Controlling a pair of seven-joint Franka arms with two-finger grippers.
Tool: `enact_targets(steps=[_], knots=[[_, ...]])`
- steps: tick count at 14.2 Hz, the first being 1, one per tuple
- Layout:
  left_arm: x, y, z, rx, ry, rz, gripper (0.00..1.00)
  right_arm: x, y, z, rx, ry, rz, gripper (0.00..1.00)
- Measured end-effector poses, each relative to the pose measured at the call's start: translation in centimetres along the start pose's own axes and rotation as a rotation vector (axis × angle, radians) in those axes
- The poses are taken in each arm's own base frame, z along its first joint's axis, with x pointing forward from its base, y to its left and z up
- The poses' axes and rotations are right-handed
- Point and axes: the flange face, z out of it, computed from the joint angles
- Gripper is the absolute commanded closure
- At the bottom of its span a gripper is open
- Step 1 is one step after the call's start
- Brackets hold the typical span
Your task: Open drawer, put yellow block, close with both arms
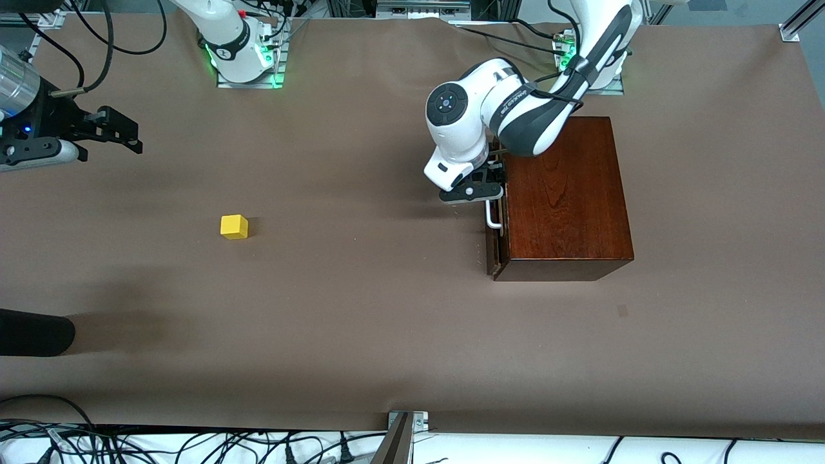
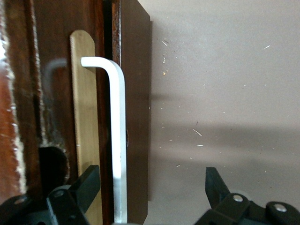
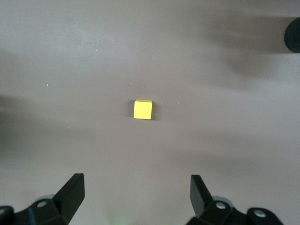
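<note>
Left wrist view: handle (image 2: 118, 140) between open jaws.

Even overhead light, soft shadows on the table (image 1: 361, 309); glare on the wooden box (image 1: 564, 193); frames sharp

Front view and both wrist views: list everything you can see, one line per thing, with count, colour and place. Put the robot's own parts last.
wooden box: one, glossy reddish-brown, on the table toward the left arm's end.
drawer: one, dark front, in the box's side that faces the right arm's end, barely open if at all.
handle: one, white bar, on the drawer front.
yellow block: one, bright yellow, on the bare table toward the right arm's end.
table: one, brown covering.
left gripper: one, black, open, its fingers astride the handle.
right gripper: one, black, open, up in the air above the block, holding nothing.
</note>
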Motion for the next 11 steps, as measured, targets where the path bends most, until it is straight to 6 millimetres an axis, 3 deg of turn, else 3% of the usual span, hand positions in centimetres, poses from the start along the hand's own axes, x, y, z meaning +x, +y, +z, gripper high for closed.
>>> enact_targets(steps=[6,11], knots=[[0.4,0.9,1.9,0.003,0.018,-0.018,0.00,0.9,0.1,1.6,-0.002,0.004,-0.002,0.00],[0.5,1.7,2.6,-0.025,0.035,-0.013,0.00,2.0,0.4,6.8,-0.008,0.044,0.001,0.00]])
